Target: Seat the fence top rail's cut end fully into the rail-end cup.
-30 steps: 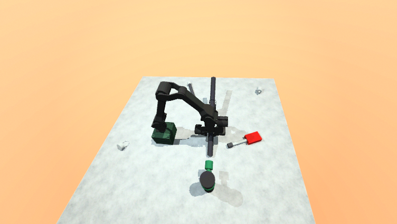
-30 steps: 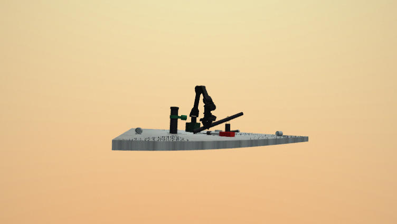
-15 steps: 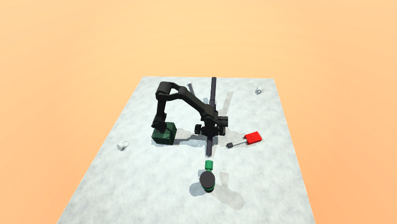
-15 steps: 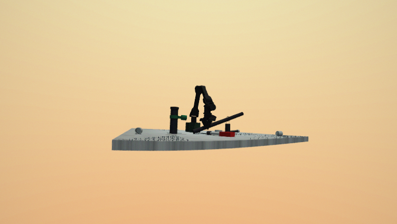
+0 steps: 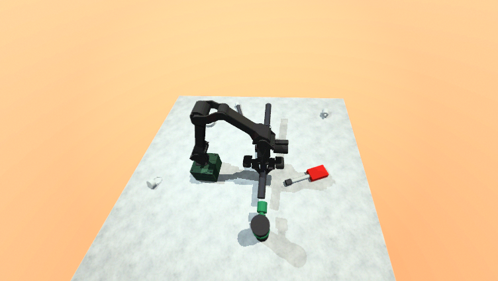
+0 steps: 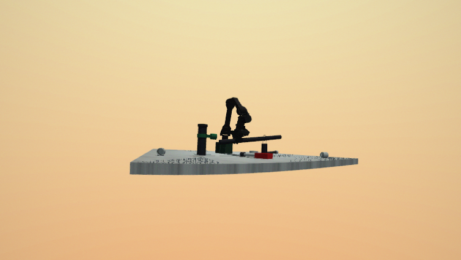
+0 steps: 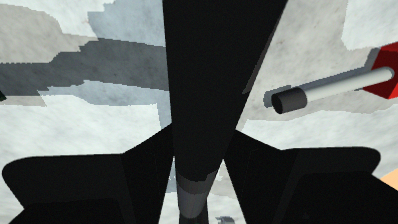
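Note:
The gripper (image 5: 262, 170) (image 6: 237, 140) (image 7: 200, 145) is shut on the dark rail (image 5: 261, 186) (image 6: 253, 139) (image 7: 200, 90), which it holds above the table. The rail slopes slightly, its cut end lower than its far end. The green rail-end cup (image 5: 262, 207) (image 6: 213, 136) faces the cut end across a short gap, and the cut end is a little below the cup. The cup hangs on the green brace band (image 6: 201, 135), up near the cap (image 5: 259, 224) (image 6: 202, 125) of the big post (image 6: 201, 146). The thin loop is around the rail, above the short post (image 6: 264, 148).
A dark green box (image 5: 206, 168) (image 6: 227, 148) is under the arm's base. A red block (image 5: 317, 172) (image 6: 263, 155) (image 7: 386, 75) with a white, black-tipped rod (image 5: 299, 179) (image 7: 345, 86) lies beside the rail. White looped caps (image 5: 152, 183) (image 5: 324, 112) lie near the table's sides.

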Available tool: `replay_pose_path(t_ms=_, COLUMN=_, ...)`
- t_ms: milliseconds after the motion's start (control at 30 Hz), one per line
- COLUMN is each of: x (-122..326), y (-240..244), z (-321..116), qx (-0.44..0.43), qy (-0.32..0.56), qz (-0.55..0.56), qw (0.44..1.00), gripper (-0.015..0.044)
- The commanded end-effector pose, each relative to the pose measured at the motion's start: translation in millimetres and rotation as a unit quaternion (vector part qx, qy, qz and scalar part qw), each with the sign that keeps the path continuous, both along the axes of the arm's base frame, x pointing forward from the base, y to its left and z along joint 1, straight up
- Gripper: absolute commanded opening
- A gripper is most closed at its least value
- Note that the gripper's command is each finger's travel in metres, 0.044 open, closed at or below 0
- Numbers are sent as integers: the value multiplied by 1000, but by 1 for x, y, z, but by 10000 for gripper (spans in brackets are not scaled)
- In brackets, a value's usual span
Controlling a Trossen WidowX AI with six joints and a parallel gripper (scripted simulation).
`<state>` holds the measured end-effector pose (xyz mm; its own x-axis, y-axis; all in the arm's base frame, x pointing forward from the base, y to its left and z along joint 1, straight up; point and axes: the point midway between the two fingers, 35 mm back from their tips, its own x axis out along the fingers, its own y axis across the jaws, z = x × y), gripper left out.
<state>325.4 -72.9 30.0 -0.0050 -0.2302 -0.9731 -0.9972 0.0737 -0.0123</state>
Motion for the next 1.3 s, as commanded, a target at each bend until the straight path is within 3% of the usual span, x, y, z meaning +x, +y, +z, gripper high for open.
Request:
replay_pose_path(t_ms=0, x=3, y=-13, z=25, qx=-42, qy=-8, qz=2, qw=999, gripper=0)
replay_pose_path(t_ms=1267, x=5, y=-13, z=26, qx=-33, qy=-2, qz=4, qw=999, gripper=0)
